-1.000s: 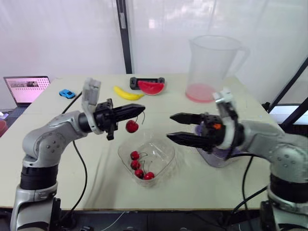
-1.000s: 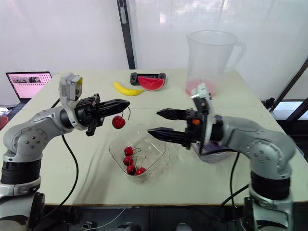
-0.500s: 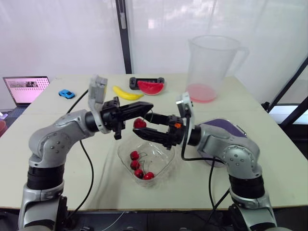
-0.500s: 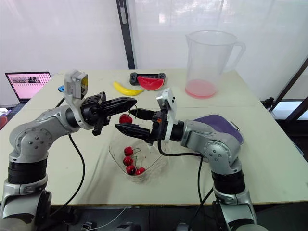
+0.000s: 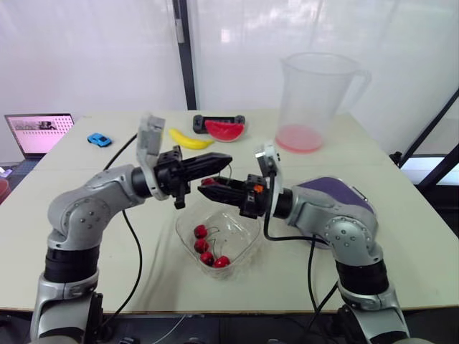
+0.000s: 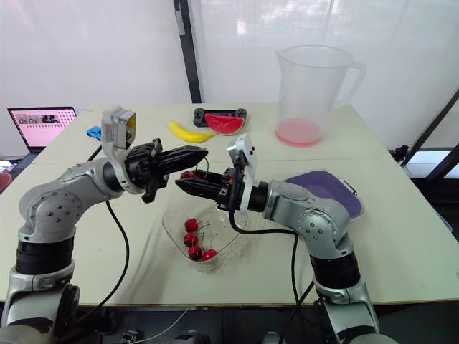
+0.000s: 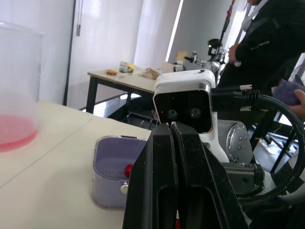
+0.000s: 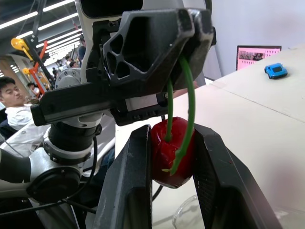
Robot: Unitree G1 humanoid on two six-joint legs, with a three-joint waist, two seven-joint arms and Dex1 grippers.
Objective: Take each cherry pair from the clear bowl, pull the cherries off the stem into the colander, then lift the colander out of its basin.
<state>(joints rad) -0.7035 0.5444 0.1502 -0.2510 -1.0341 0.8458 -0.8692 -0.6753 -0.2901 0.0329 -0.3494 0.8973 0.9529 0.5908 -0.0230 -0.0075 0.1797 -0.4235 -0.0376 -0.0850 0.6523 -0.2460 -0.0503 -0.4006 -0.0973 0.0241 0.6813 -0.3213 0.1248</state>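
My right gripper (image 5: 206,184) is clamped on a red cherry (image 8: 164,155), one black finger pressed to each side of it, in the air above the clear bowl (image 5: 182,231). My left gripper (image 5: 222,159) meets it nearly tip to tip from the opposite side and a little higher. Its fingers (image 7: 164,162) are clenched together on the green stem (image 8: 191,100), whose two strands run from that pinch down to the cherry. In the bowl below I count four spare cherries (image 5: 204,247) with their stems, lying toward its left half. The purple colander (image 7: 110,167) sits on the table by my right elbow, well apart from the bowl, and I cannot tell it from its basin. One loose cherry (image 7: 128,169) shows red inside it. Farther back stand a clear pitcher (image 5: 315,93) with pink at its base, a banana (image 5: 190,138), a watermelon slice (image 5: 224,130) and a blue toy car (image 5: 100,139). A laptop (image 5: 39,132) sits off the table's left edge
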